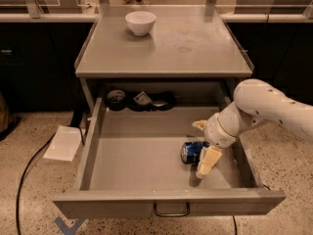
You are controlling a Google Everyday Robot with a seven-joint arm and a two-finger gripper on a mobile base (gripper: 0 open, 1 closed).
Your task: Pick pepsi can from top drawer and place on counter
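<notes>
Finding the pepsi can [191, 152] lying on its side on the floor of the top drawer [91, 142], in the right front part, one end facing left. Straddling it with the gripper [198, 149]: fingers spread wide, one pale finger [199, 125] reaching past the can's far side, the other [208, 160] hanging down at its near right end and overlapping it. Cannot tell whether either is touching the metal.

Reaching in from the right edge with the white arm [266, 104], crossing above the drawer's right wall and sloping down to the left. Bending at the rounded wrist [221, 129] just beside the can, with the fingers pointing leftward and down into the drawer.

Showing the drawer pulled out wide, its curved handle [171, 210] on the front panel. Glimpsing dark odds and ends [142, 101] at the drawer's back, under the counter [186, 48]. Spotting a white bowl [140, 22] sitting on the counter's far left part, well apart from the can. Noting a white sheet [63, 142] and a dark cable [27, 177] lying on the speckled floor left of the drawer.
</notes>
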